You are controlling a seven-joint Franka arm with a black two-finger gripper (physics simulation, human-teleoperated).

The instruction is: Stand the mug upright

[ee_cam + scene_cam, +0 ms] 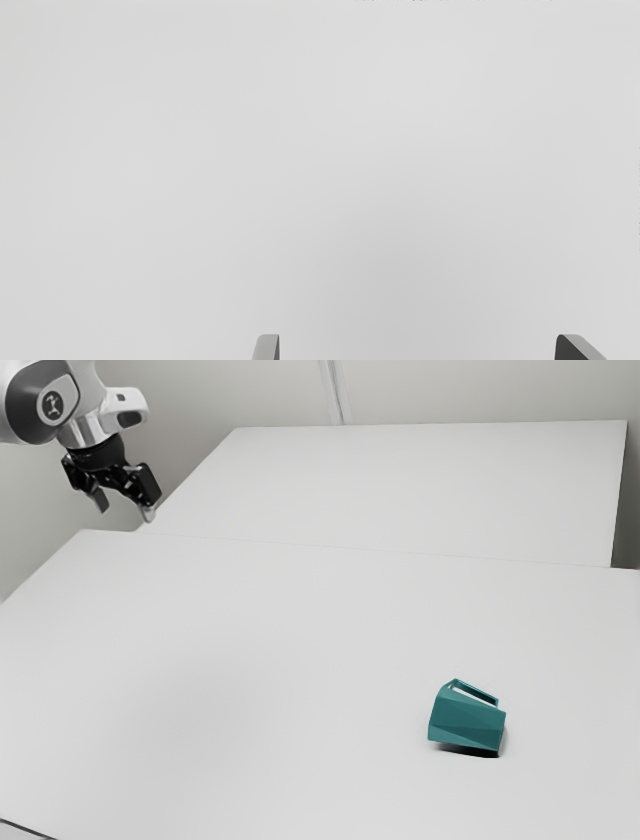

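White table (250,660); teal mug (466,724) on its side, toward exterior view's right

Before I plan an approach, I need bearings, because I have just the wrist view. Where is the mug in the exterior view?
Observer: The teal mug is on the white table, toward the exterior view's lower right.

Operator: Is it standing or lying down?

Observer: Lying on its side, with its handle on the upper side of the body.

Operator: And where is the gripper compared with it?

Observer: The gripper is at the exterior view's upper left, well apart from the mug, so I'd expect a long reach toward that view's lower right.
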